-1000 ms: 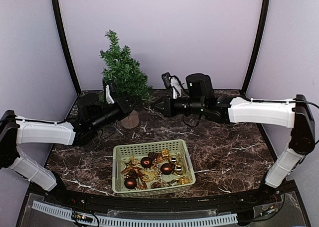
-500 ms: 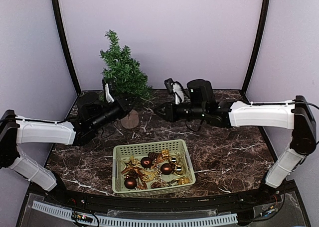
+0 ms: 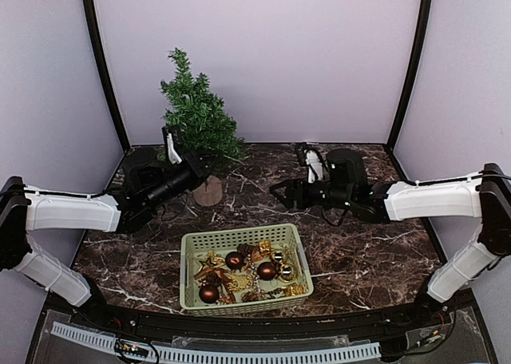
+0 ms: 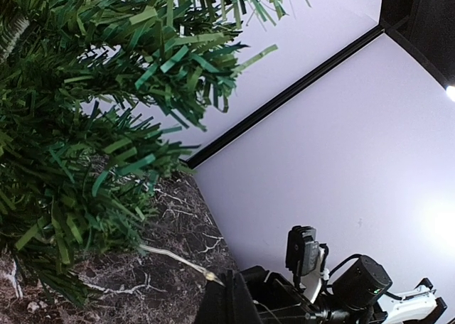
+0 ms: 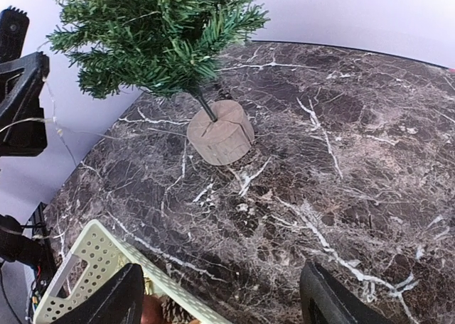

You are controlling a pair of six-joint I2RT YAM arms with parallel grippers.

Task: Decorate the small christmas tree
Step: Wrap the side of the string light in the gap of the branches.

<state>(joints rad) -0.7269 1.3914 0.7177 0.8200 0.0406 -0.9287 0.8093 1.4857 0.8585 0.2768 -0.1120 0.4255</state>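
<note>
The marbled desk [image 3: 359,248] carries the small christmas tree [image 3: 196,116] beside the left end effector [image 3: 201,167] and a basket [image 3: 239,235] near the right end effector [image 3: 281,195].

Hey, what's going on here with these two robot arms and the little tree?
Two arms are decorating the small christmas tree. The left gripper is shut at the tree's lower branches, apparently pinching a thin light wire. The right gripper hangs open and empty over the table, between the tree and the basket of brown and gold ornaments. No ornament shows on the tree.
</note>
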